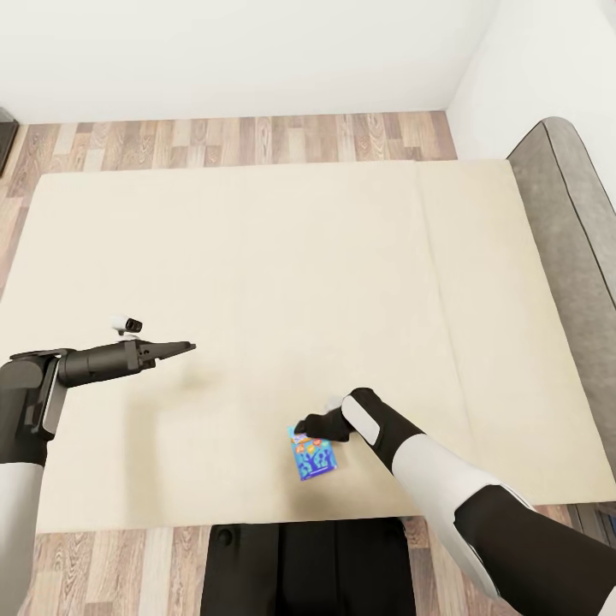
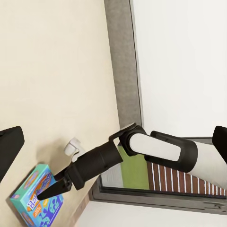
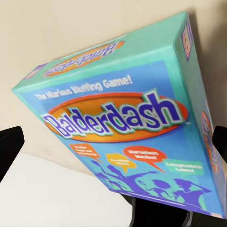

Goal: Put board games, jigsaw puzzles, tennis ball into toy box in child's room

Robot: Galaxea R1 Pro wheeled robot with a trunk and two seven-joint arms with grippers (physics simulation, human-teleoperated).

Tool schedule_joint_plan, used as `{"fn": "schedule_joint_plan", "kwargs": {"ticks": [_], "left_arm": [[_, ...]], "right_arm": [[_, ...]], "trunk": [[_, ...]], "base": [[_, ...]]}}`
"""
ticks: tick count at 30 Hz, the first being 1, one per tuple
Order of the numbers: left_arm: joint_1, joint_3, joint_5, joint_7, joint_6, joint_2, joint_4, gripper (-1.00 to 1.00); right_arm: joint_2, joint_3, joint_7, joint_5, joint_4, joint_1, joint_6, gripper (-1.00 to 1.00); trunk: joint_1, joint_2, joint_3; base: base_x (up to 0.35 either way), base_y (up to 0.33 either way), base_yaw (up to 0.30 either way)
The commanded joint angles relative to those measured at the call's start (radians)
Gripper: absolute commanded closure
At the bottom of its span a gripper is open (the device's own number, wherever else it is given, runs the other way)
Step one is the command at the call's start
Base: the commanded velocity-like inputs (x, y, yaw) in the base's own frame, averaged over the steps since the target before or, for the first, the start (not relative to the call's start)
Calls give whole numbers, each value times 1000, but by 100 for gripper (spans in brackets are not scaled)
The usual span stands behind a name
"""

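Bed (image 1: pixel 257 257), cream cover, takes up most of the head view; grey headboard (image 1: pixel 565 222) along its edge at 3 o'clock, wood floor (image 1: pixel 214 137) at 12 o'clock beyond it.

Right arm reaches in from 4 o'clock, right gripper (image 1: pixel 310 428) low over the bed near the 6 o'clock edge. Balderdash board game (image 1: pixel 313 455) lies flat on the cover directly at the fingertips, toward 6 o'clock of them. In the right wrist view the box (image 3: pixel 127 127) sits between two dark fingertips at the frame edges, well apart: jaws spread, nothing held. Left wrist view shows the same: fingers over one end of the box (image 2: pixel 35 201), contact not certain.

Left arm extends from 9 o'clock; left gripper (image 1: pixel 184 347) hangs above bare cover, well clear of the game. Fingers look pressed together to a point in the head view, yet its own wrist view shows the tips set apart; cannot tell its state. It carries nothing.

Judgement: step in hand is picking up a board game from the bed. Next move calls for lowering the right fingers astride the box's narrow dimension, closing, lifting, then carrying it to the toy box on the table.
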Motion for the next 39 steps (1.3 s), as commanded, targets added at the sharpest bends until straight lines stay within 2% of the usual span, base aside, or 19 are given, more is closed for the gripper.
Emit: {"fn": "schedule_joint_plan", "kwargs": {"ticks": [1,16,25,39], "left_arm": [[0,0,-1,-4,11,0,0,-100],[0,0,-1,-4,11,0,0,-100],[0,0,-1,-4,11,0,0,-100],[0,0,-1,-4,11,-1,0,-100]], "right_arm": [[0,4,-6,-8,0,0,3,-100],[0,4,-2,-9,3,3,6,-100],[0,5,38,-8,24,5,-5,-100],[0,5,43,-8,26,5,-6,-100]], "trunk": [[1,-2,-1],[1,-2,-1],[1,-2,-1],[1,-2,-1]], "base": [[0,0,0],[0,0,0],[0,0,0],[0,24,0]]}}
